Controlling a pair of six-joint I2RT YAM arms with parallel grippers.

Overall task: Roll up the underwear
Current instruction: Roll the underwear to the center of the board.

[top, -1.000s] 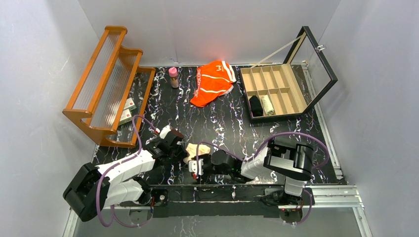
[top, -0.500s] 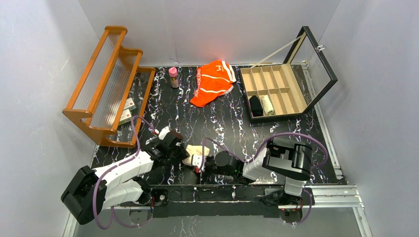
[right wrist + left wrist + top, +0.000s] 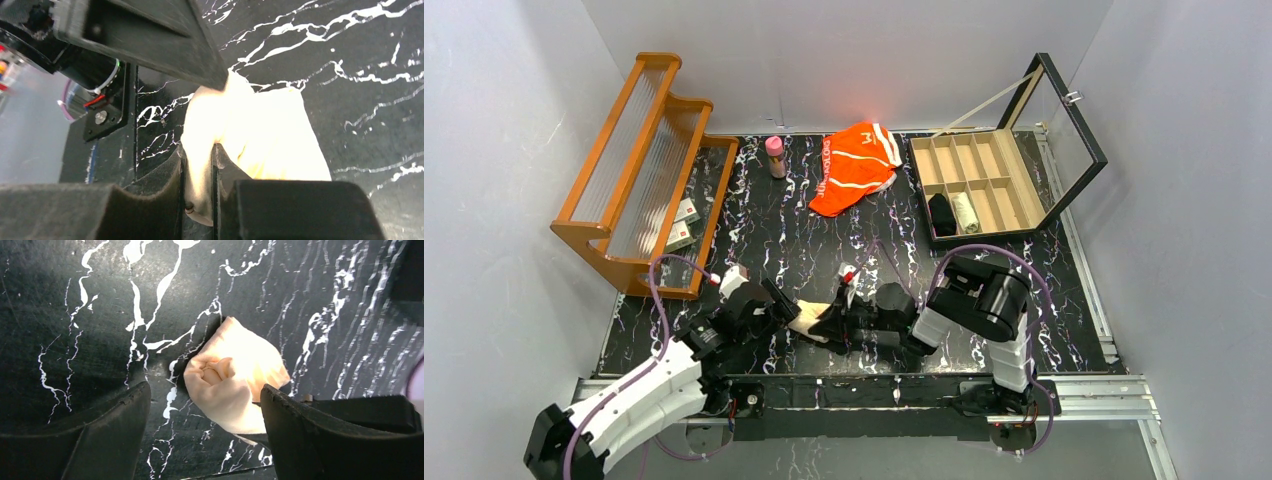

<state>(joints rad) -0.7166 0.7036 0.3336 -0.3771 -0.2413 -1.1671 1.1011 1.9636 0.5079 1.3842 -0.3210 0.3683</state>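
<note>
1 view: R tool [image 3: 198, 156] on underwear [image 3: 265, 135]

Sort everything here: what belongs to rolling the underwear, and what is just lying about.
Job in hand:
beige underwear, pinched in the right claw
left claw, open

Lying about:
orange striped cloth
wooden rack
small cartons at the rack
pink-capped bottle
compartment box
</note>
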